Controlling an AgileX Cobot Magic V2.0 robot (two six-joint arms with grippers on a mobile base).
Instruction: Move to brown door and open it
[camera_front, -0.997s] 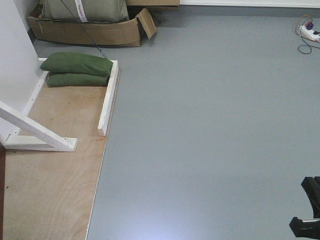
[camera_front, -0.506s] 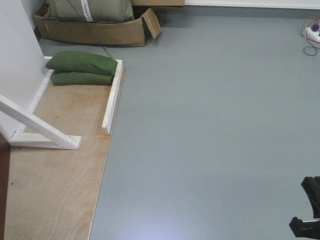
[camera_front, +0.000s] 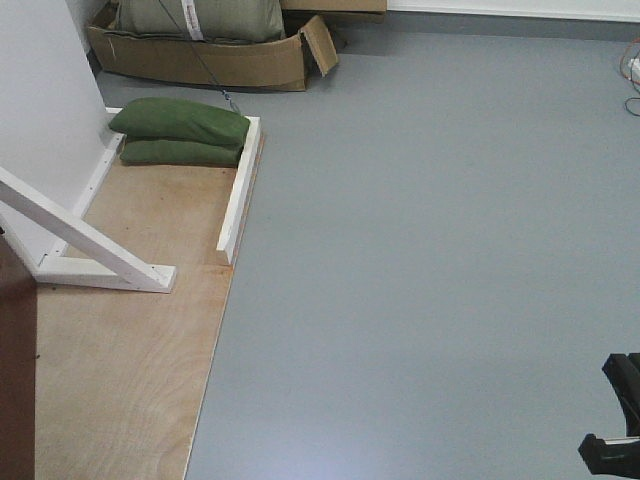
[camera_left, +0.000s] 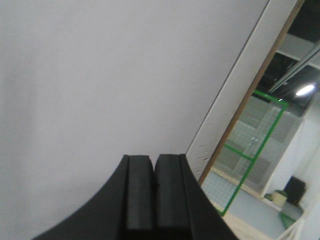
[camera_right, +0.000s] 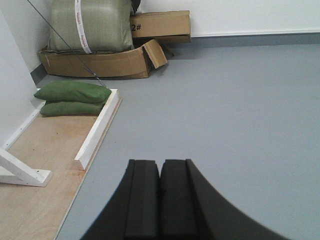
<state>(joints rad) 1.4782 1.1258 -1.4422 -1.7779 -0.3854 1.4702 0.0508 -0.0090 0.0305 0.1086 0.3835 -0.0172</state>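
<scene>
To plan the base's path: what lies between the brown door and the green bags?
In the front view, a white brace crosses the plywood between the door and the bags. Nothing else lies there.

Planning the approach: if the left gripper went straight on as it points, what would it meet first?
Probably the white wall, which fills the view beyond the shut left gripper; its distance is unclear.

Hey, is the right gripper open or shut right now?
Shut. In the right wrist view the right gripper has its two black pads meeting along a thin seam, with nothing held between them.
</scene>
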